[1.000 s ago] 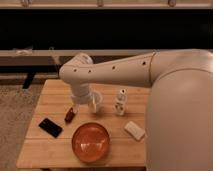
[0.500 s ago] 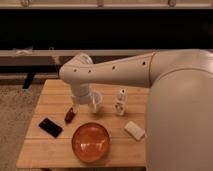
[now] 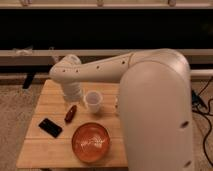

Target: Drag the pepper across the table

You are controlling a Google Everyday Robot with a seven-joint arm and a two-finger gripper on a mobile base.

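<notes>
Pale wooden bench (image 3: 39, 150), lower left of frame: pepper (image 3: 70, 113) lies between black phone (image 3: 50, 127) and white cup (image 3: 93, 100); gripper (image 3: 75, 101) well above it, jaws' state cannot be told.

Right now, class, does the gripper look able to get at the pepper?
Probably yes. The gripper hangs well above the pepper with nothing between them; the white cup stands off to the side, and the phone and orange bowl lie nearer the camera.
</notes>
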